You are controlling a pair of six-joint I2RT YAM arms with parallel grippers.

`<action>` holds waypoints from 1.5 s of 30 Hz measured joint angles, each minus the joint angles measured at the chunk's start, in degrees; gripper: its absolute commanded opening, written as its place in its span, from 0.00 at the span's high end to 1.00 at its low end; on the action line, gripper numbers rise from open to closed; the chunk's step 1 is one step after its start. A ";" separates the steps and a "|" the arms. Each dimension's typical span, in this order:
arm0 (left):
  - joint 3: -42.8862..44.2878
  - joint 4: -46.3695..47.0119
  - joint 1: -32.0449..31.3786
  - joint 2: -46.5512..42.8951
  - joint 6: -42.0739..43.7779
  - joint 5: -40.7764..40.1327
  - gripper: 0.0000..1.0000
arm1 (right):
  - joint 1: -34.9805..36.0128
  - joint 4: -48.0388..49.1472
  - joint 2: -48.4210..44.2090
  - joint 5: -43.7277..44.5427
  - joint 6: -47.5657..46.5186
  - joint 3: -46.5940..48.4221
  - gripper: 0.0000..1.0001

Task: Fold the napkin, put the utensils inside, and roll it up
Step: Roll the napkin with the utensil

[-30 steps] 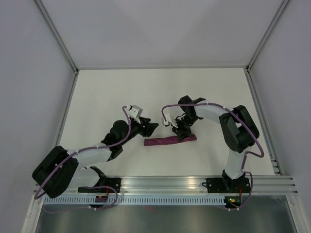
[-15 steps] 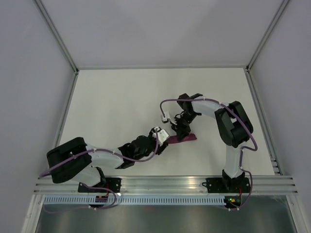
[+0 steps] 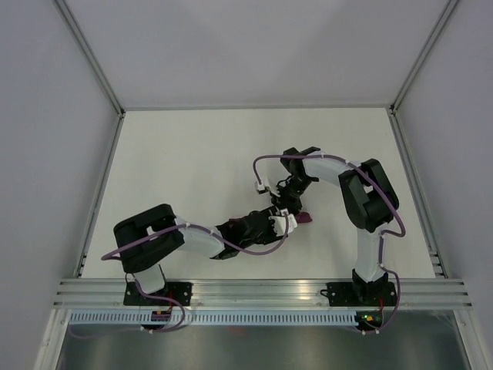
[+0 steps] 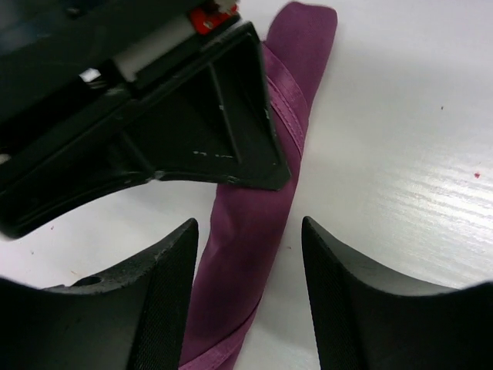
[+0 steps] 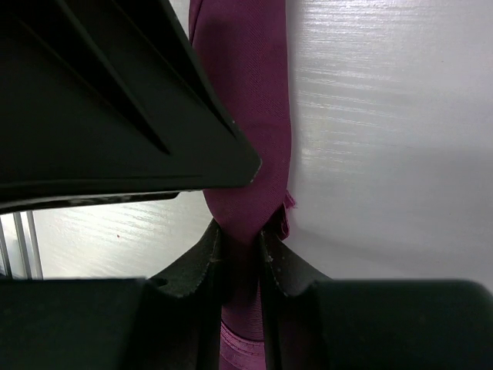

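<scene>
Bright, even overhead light; faint soft shadows; glare streaks on table (image 4: pixel 431 193); close foreground blurred in wrist views.

One napkin (image 4: pixel 254 254) lies at 4 o'clock from the middle of one desk (image 3: pixel 192 154). One left gripper (image 4: pixel 246 231) and one right gripper (image 5: pixel 243 235) make two.

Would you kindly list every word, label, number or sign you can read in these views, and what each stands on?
None can be read.
The napkin is plain purple cloth.
The small red patch at the top of the left wrist view is too blurred to show any text.
</scene>
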 measured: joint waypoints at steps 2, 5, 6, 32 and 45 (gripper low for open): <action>1.16 -1.53 -0.11 1.53 1.25 0.17 0.43 | 0.00 -0.17 0.17 -0.02 0.02 0.22 0.86; 2.12 -3.26 -0.15 3.17 2.71 0.70 0.44 | -0.07 -0.37 0.33 -0.15 0.02 0.37 0.86; 2.54 -3.63 -0.15 3.37 2.95 0.76 0.45 | -0.09 -0.48 0.42 -0.17 0.02 0.46 0.86; 16.33 -12.76 2.69 11.43 -3.23 -1.86 0.98 | -9.75 3.06 -1.62 1.25 16.57 5.49 0.50; 31.39 -26.99 6.21 18.01 -20.72 -6.49 0.98 | -38.12 10.29 -17.22 -0.42 30.53 6.29 0.49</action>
